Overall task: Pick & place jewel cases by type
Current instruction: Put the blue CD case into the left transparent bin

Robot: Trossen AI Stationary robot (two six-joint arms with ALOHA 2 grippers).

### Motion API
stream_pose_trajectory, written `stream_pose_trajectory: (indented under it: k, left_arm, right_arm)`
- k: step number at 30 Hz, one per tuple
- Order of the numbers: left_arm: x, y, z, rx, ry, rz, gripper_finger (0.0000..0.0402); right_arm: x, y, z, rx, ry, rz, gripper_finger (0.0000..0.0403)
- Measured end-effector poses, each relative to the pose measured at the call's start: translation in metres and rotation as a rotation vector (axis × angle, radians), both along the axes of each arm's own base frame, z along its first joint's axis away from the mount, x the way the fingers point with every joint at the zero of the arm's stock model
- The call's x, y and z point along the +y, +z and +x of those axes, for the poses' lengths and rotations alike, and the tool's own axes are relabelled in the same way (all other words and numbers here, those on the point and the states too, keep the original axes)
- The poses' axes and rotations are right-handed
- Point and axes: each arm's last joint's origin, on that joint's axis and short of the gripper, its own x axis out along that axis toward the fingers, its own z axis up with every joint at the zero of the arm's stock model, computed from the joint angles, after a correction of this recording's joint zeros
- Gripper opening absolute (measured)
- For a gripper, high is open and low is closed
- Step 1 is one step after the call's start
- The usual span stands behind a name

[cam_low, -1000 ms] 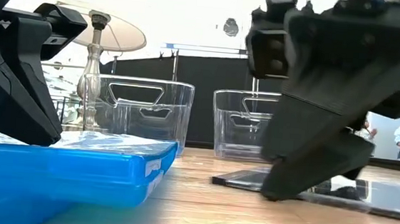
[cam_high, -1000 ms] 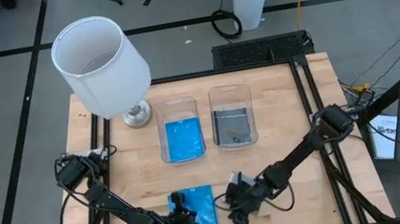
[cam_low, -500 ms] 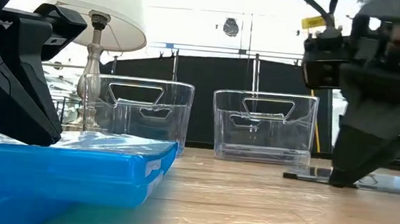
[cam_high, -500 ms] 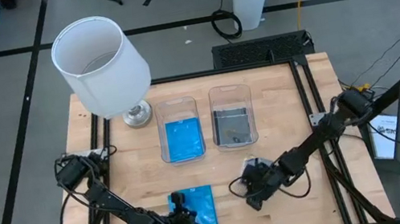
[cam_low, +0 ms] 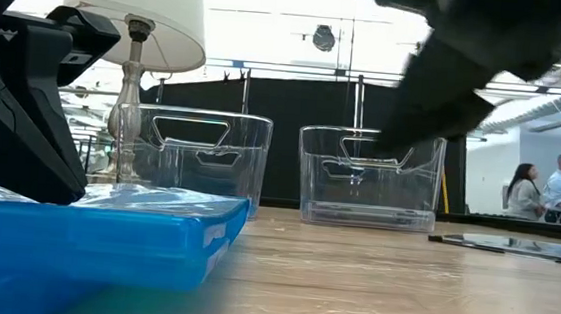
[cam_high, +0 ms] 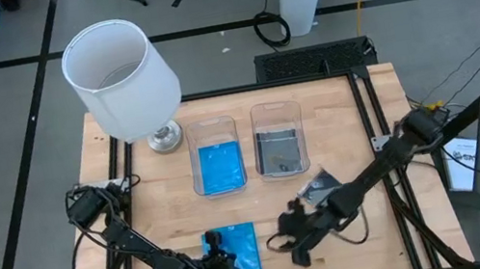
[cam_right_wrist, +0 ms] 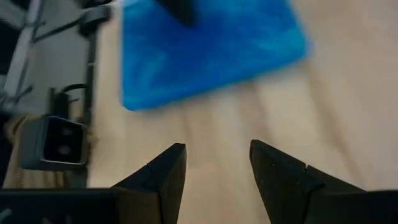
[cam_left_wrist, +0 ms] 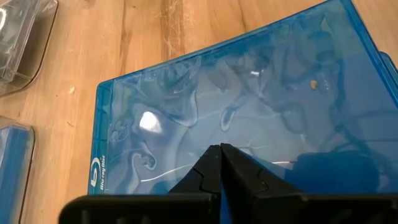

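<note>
We note a flat bright blue plastic jewel case (cam_high: 234, 253) lying at the near edge of the pale wooden worktop (cam_high: 346, 126). The left pincer (cam_left_wrist: 219, 152) rests on it, fingers pressed together, seemingly clamping nothing. A dark smoky translucent jewel case (cam_high: 319, 186) lies flat just beyond the right pincer (cam_high: 300, 254), which hovers empty, fingers spread. Two clear rectangular plastic tubs stand side by side beyond: left tub (cam_high: 210, 127) holding blue cases, right tub (cam_high: 274, 109) probably dark ones.

Lamp (cam_high: 121, 79) beside tubs (cam_high: 215, 155).
</note>
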Motion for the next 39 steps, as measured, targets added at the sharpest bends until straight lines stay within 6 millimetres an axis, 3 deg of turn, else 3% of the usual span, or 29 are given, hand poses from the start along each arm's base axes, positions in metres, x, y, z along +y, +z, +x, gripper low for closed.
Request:
stream_pose_trajectory:
  k: [2,6,10,26,32,39]
  left_arm:
    - [0.000,0.000,0.000,-0.001,0.001,0.001,0.0008]
    - [0.000,0.000,0.000,-0.002,0.001,0.000,0.0010]
    - [0.000,0.000,0.000,-0.003,0.004,-0.004,0.0020]
    - [-0.002,0.000,0.000,-0.017,-0.001,-0.006,0.0005]
    - [-0.002,0.000,0.000,-0.019,-0.002,-0.009,0.0020]
    - [-0.003,0.000,0.000,-0.019,-0.006,-0.006,0.0007]
  right_arm:
    - [0.010,-0.007,0.015,0.014,0.047,0.019,0.0171]
    - [0.019,-0.044,0.040,0.149,0.055,0.124,0.0171]
    - [0.023,-0.060,0.057,0.148,0.071,0.274,0.0171]
    - [0.014,-0.058,0.071,0.063,-0.120,0.432,0.0171]
    - [0.011,-0.060,0.069,0.047,-0.122,0.441,0.0171]
    - [0.010,-0.061,0.068,-0.030,-0.085,0.426,0.0171]
